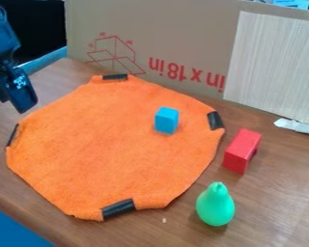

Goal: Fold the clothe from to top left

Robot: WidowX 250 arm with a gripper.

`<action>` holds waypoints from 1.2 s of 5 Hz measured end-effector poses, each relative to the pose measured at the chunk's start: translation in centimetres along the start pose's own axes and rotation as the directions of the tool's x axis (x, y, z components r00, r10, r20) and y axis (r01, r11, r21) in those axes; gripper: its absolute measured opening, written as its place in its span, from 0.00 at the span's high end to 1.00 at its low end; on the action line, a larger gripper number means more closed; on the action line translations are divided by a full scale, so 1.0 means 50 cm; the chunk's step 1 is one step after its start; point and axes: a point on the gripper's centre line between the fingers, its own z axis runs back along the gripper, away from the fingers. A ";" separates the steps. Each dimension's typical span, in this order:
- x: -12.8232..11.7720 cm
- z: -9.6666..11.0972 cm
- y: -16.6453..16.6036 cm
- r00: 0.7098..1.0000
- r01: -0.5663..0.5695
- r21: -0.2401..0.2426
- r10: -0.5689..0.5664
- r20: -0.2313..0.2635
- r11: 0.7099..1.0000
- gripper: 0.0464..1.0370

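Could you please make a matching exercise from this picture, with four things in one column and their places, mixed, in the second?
Things:
1. small blue cube
2. red rectangular block
3. green pear-shaped object
4. black robot gripper

Places:
A. lowest of the four
B. furthest left
C. on the orange fabric cloth
D. furthest right

Pairs: 1-C, 2-D, 3-A, 4-B

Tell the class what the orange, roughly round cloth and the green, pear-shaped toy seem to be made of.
Orange, roughly round fabric cloth: matt, probably terry or microfibre, given its fuzzy surface and soft, uneven edge.

Green, pear-shaped toy: smooth, slightly shiny, likely plastic or rubber; its even surface leaves either possible.
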 end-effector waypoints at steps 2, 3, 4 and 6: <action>-0.016 -0.030 0.017 0.995 -0.090 0.001 0.090 0.048 0.996 0.04; -0.030 -0.044 0.039 0.984 -0.148 0.040 0.143 0.110 0.988 0.04; -0.035 -0.056 0.065 0.980 -0.169 0.084 0.158 0.124 0.982 0.04; -0.059 -0.092 0.095 0.975 -0.195 0.171 0.172 0.140 0.966 0.04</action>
